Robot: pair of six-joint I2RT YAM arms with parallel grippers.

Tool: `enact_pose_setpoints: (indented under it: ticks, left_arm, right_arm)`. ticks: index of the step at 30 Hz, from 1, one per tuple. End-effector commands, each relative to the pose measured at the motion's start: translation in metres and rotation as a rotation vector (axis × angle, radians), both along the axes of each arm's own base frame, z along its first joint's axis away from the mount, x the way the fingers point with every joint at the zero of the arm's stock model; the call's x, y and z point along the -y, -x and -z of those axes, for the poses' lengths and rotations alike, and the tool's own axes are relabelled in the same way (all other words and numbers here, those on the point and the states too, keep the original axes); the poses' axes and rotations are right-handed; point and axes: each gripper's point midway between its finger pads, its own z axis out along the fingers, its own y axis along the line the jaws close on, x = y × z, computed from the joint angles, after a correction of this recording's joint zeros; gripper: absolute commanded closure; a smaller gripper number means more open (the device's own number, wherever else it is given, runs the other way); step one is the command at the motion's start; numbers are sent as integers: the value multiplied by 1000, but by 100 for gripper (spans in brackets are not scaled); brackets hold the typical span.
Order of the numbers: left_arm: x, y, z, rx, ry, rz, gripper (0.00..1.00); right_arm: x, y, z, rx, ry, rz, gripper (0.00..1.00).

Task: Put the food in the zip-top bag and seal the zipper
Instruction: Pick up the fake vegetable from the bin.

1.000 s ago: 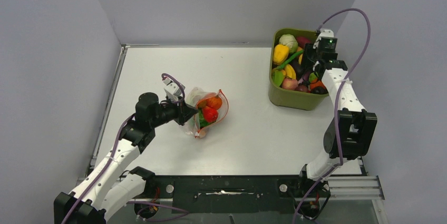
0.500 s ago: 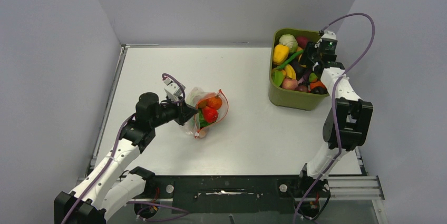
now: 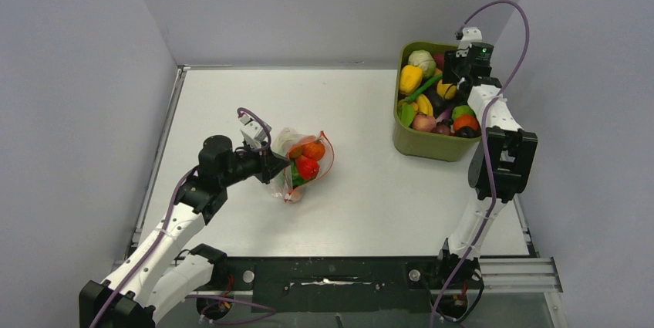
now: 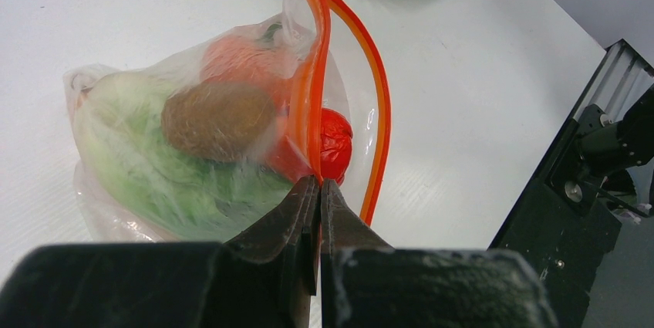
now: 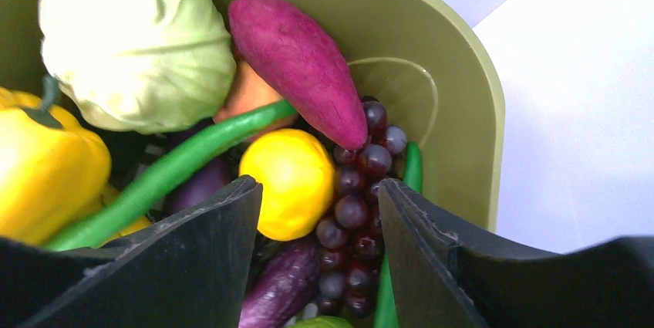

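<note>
The left arm [image 3: 177,216] reaches low from its base at the near left corner, elbow bent and forearm nearly level, its wrist pointing toward the right. The left gripper [image 4: 318,183] has its two dark fingers pressed flat together, pinched on the left side of the zipper [image 4: 312,96], about midway along. The right arm [image 3: 501,158] rises from its base at the near right, folds at a high elbow and stretches away to the far right, wrist tipped down, and the right gripper [image 5: 320,189] points downward with its fingers standing well apart.
</note>
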Motion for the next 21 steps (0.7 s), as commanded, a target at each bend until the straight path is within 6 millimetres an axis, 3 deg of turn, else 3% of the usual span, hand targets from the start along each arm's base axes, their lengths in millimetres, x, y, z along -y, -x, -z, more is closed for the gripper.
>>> enact_pose_setpoints:
  ticks: [1, 4, 12, 21]
  left_arm:
    - [0, -4, -14, 69, 12, 11, 100]
    - [0, -5, -11, 62, -2, 10, 100]
    - [0, -6, -7, 50, -6, 13, 100]
    - [0, -7, -6, 47, -9, 14, 100]
  right_arm:
    - [1, -16, -26, 101, 138, -170, 41]
    - [5, -26, -28, 111, 156, -187, 40]
    - [9, -57, -2, 55, 173, -244, 40]
    - [0, -63, 4, 71, 131, -329, 48]
